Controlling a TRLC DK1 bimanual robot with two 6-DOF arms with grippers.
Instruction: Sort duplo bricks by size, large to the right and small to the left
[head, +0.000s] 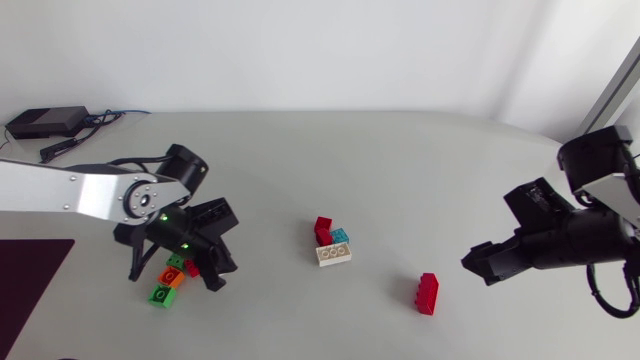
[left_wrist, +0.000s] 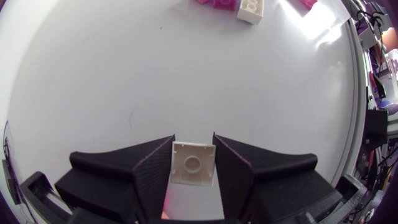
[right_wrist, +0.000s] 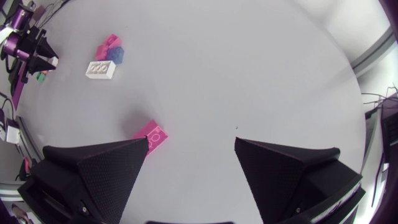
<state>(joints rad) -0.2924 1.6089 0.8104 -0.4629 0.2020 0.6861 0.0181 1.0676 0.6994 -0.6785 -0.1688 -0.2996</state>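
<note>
**Head view.** The left arm (head: 70, 190) is coming in from 9 o'clock over the pale grey counter (head: 300, 150). The left gripper (head: 200, 262) is hanging low over a short row of small green, orange and red plastic bricks (head: 170, 282) at the counter's 8 o'clock. I read that row as the small pile, so the gripper is probably there to add one more. At mid-counter two small red bricks (head: 323, 229), a small teal brick (head: 340, 237) and a long white plastic brick (head: 333, 255) are lying bunched together, not yet sorted. A long red plastic brick (head: 428, 293) is lying alone toward 4 o'clock, on the large side. The right gripper (head: 484, 263) is hovering near 3 o'clock, just beyond it.

**Left wrist view.** The left gripper is clamping a small white square plastic brick (left_wrist: 193, 165) from two sides, with its ringed face turned to the camera. It is held close above the counter, which looks like a set-down grip. The unsorted cluster is lying far off, around the gripper's 12 o'clock.

**Right wrist view.** The right gripper's fingers are standing wide apart and holding nothing. The long red plastic brick is lying free at its 10 o'clock, just beside one fingertip, seemingly parked there as a large one. The cluster is lying well apart at 11 o'clock, and the long white plastic brick is the likely next pick.
</note>
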